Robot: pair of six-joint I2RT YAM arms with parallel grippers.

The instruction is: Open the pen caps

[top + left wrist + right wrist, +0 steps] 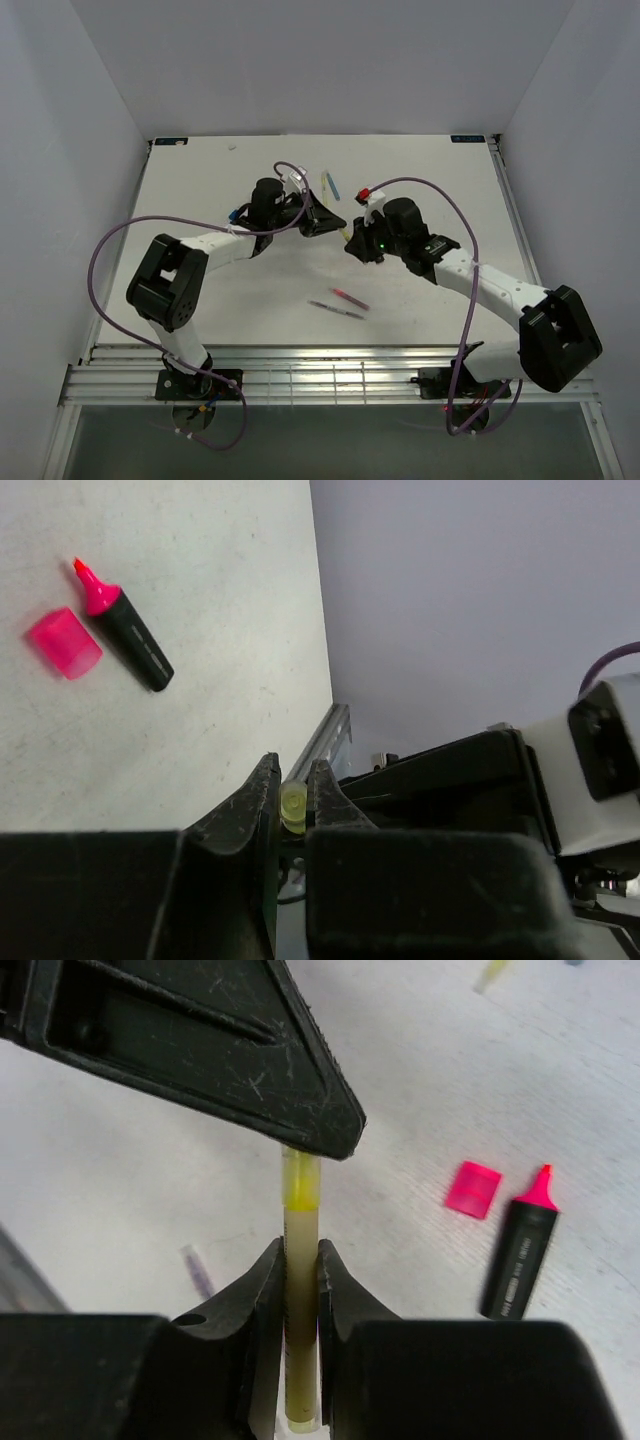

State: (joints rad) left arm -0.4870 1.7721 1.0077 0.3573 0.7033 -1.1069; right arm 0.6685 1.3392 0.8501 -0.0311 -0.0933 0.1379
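My right gripper (300, 1252) is shut on the pale barrel of a yellow pen (300, 1300). The pen's yellow cap (301, 1182) sits on the barrel's far end and runs under the left gripper's finger (250, 1060). My left gripper (292, 772) is shut on that yellow cap (292, 806). In the top view the two grippers meet above the table's middle, left (333, 222) and right (353, 242). A pink cap (473, 1189) lies off beside its uncapped black highlighter (518, 1255); both also show in the left wrist view, cap (63, 643) and highlighter (130, 638).
A pink pen (351, 298) and a dark pen (335, 308) lie nearer the front. A yellow pen (326, 183) and a blue one (334, 188) lie toward the back. A small purple piece (198, 1270) lies below the right gripper. White walls enclose the table.
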